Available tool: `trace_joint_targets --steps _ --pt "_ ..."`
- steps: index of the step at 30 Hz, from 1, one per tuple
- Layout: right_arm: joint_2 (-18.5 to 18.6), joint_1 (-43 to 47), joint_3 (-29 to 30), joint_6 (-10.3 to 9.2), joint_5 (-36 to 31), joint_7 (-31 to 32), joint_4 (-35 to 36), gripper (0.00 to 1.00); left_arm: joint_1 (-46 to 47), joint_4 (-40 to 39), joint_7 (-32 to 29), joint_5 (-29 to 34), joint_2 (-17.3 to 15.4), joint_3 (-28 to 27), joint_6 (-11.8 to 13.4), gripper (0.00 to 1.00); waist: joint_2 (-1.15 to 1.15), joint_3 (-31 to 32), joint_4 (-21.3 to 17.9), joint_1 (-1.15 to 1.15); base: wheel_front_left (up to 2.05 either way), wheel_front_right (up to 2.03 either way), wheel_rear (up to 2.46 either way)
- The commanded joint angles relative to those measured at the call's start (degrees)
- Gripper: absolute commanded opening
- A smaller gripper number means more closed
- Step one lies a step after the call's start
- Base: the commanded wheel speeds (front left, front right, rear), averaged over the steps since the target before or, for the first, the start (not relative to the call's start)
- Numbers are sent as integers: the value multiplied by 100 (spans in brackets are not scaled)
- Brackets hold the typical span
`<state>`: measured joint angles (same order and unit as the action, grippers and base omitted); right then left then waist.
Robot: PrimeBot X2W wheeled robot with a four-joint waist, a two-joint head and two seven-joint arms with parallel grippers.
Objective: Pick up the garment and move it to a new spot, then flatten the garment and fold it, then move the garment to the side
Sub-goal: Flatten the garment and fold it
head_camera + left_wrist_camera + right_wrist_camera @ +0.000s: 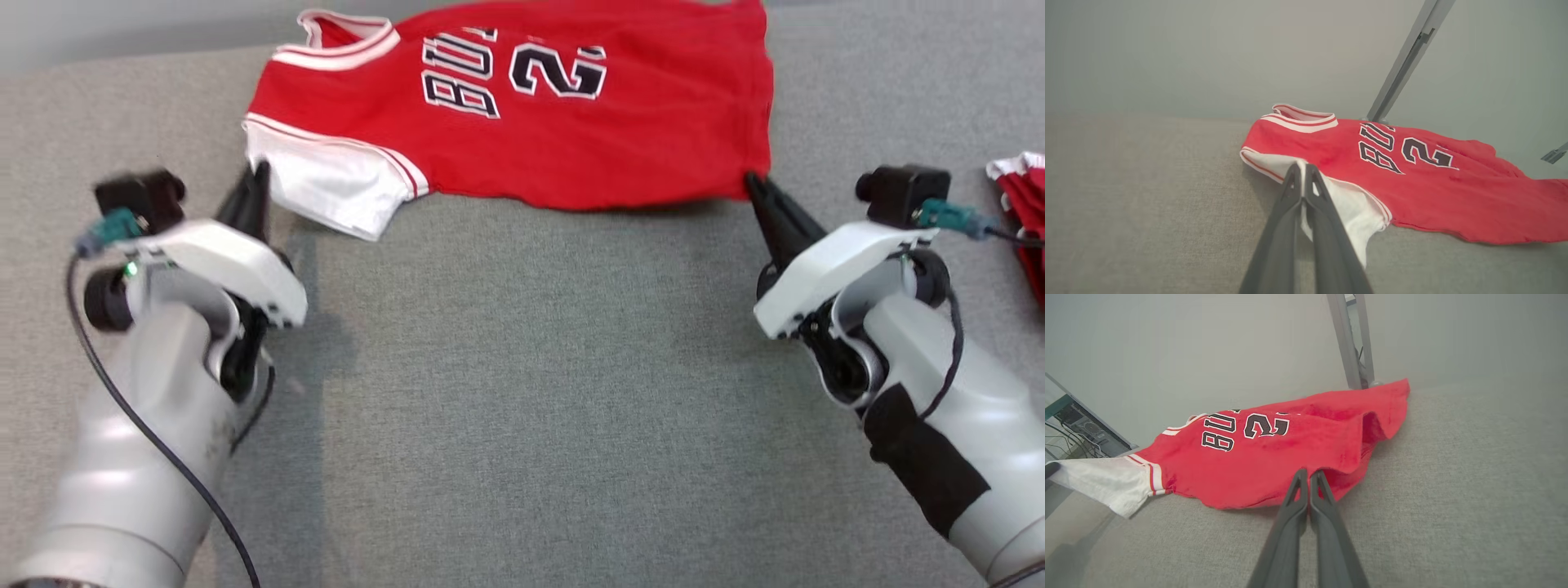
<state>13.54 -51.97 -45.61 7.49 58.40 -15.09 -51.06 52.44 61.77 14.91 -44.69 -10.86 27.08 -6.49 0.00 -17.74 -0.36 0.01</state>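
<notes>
- Nearest, my two pale forearms rise from the lower corners of the head view over the grey fabric surface point(522, 392), left arm point(139, 425) and right arm point(963, 392) set well apart.
- At the end of the left arm, my left gripper point(260, 170) has its two dark fingers pressed together, tips at the outer edge of the white sleeve point(335, 184). In the left wrist view white cloth shows in the slit between the fingers point(1302, 168), so I read the sleeve as pinched.
- On the other side, my right gripper point(751, 181) is likewise fully closed, tips meeting the near corner of the hem. In the right wrist view the tips point(1308, 473) sit on the red cloth where the hem lifts into a loose fold, which reads as a pinch.
- Between and beyond the grippers lies the red jersey point(571, 139), spread sideways on the surface near its far edge: collar to my left, hem to my right, black-and-white lettering and a numeral 2 face up.
- Off to my right, at the picture's edge, lies a second bundle of red and white cloth point(1024, 204), apart from the jersey.
- Farthest back, a grey metal post point(1349, 343) stands behind the surface against a plain pale wall.
</notes>
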Motion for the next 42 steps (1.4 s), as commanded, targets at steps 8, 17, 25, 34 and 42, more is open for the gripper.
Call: trace_joint_targets --steps 8,17,25,34,42 --pt "292 414 -735 0 252 76 -348 0 -747 255 -317 699 32 864 65 0 0 785 198 -1 0 0 0" --pt "428 551 -1355 0 380 205 -453 0 -1110 308 -1136 1117 -120 1588 -39 0 0 1191 106 -1 0 0 0" --pt "542 662 -1756 0 511 109 -474 0 -1417 -504 -2083 916 -607 2131 -94 0 0 1420 104 -1 0 0 0" --pt "691 776 -2030 0 672 14 -350 0 -1799 -2224 -3159 144 -1450 2321 -97 0 0 1630 131 -1 0 0 0" --pt "873 816 -2302 0 961 229 -146 0 -2198 -3865 -4023 -647 -2142 2295 -97 0 0 1744 101 -1 0 0 0"
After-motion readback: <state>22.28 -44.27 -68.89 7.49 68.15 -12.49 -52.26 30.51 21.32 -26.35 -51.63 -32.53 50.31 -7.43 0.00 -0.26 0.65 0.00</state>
